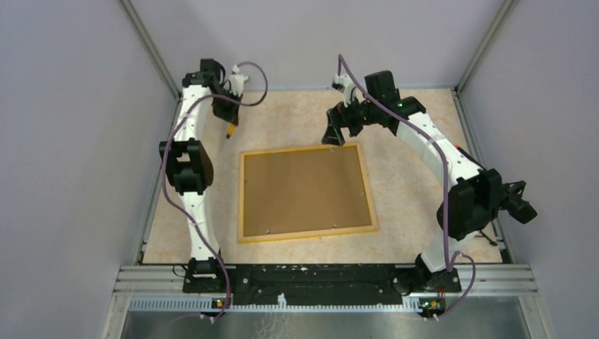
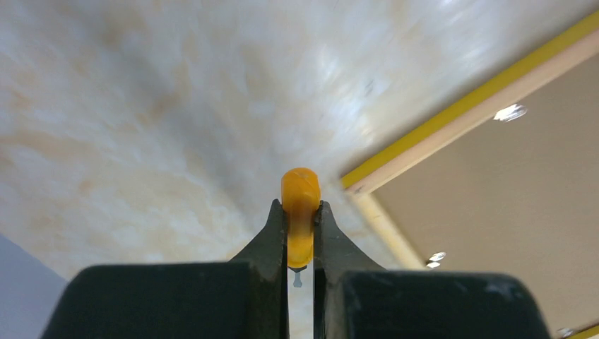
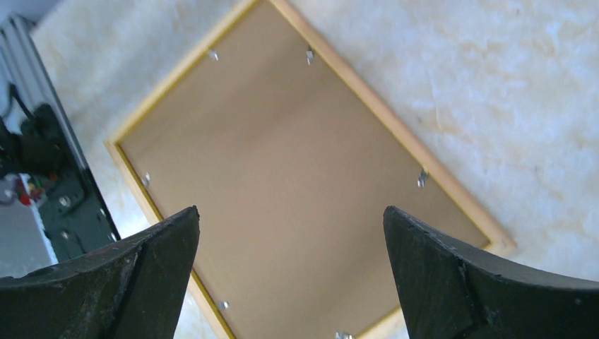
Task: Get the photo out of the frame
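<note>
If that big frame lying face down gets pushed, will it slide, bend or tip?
The frame lies flat, so it probably slides on the smooth table rather than tipping. Its thin wooden rim and board back suggest it is stiff and fairly light.

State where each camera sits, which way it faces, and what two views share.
Top external: above and behind the bases, looking down at the table; both arms show either side of the frame.
Left wrist: on the left arm, facing down past the left gripper, shut on an orange piece, at a frame corner.
Right wrist: on the right arm, facing down through the open right gripper at the frame's back.
Shared: both wrist views show the frame's metal clips.
</note>
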Controlling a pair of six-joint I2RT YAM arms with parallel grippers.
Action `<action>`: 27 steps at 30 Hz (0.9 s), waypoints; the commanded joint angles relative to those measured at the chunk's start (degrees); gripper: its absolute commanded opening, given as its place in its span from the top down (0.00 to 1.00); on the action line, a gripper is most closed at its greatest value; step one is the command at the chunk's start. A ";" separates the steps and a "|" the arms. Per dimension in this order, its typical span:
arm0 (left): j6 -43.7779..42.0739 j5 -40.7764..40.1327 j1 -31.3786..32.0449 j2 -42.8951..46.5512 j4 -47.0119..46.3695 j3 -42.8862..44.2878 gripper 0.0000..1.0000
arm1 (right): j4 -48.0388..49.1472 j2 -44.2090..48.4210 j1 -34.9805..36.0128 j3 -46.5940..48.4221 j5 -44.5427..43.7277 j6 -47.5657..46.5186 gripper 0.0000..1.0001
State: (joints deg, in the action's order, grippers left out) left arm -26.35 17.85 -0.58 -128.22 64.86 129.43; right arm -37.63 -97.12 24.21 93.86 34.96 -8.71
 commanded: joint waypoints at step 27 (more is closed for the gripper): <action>77.44 45.60 3.74 36.55 -83.17 -38.21 1.00 | 26.91 -8.14 12.21 15.75 -4.22 21.55 0.23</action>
State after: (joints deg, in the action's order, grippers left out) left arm 44.07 60.80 3.11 -94.96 -7.44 95.04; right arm -10.24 -103.72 36.38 106.63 36.12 13.91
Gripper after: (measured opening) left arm 0.078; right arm 0.811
